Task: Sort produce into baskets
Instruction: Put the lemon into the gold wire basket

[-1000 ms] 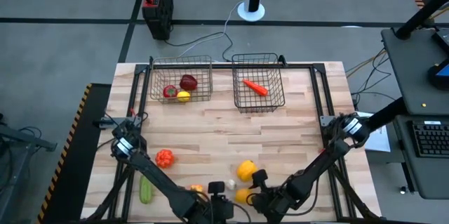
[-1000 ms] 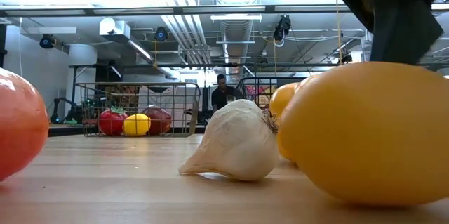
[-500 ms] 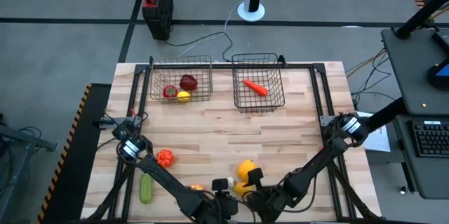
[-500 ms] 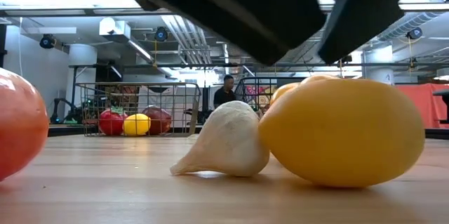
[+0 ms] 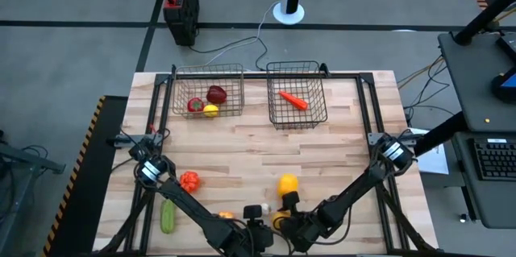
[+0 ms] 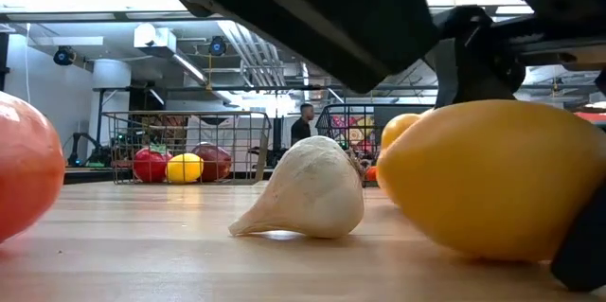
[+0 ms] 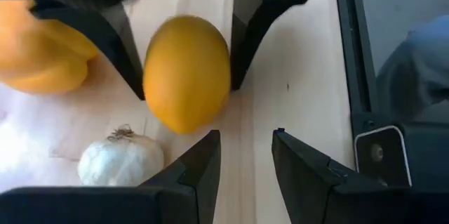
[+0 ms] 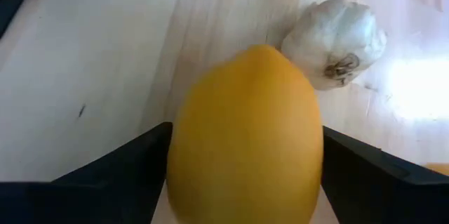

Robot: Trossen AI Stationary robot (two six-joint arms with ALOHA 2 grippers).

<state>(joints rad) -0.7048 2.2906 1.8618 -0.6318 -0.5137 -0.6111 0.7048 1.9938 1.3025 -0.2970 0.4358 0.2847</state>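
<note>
A yellow lemon (image 8: 245, 90) lies near the table's near edge, next to a white garlic (image 8: 337, 38). My right gripper (image 8: 247, 134) is still open around the lemon, which also shows in the high view (image 5: 279, 223). My left gripper (image 7: 242, 161) is open and empty just near-side of the lemon (image 7: 186, 73) and the garlic (image 7: 119, 164). A yellow pepper (image 5: 287, 183) rests on the table beyond them. The left basket (image 5: 208, 76) holds a tomato, a dark apple and a lemon. The right basket (image 5: 297, 116) holds a carrot (image 5: 293, 100). My right gripper has the lemon's two long sides (image 8: 184, 147) between its two open fingers (image 8: 126, 175). The fingers come low from the table's right and lie along the lemon. The lemon (image 6: 492, 179) is on the table.
An orange-red fruit (image 5: 189, 180) and a green cucumber (image 5: 167, 217) lie at the near left. A small orange piece (image 5: 226, 215) lies beside the left arm. Bare wood lies between the baskets and the near row.
My right gripper has gone toward the table's left and has come in around the lemon, which slid against the garlic and then tipped. The yellow pepper has shifted a little toward the far edge. My left gripper has come in over the garlic from the near side.
</note>
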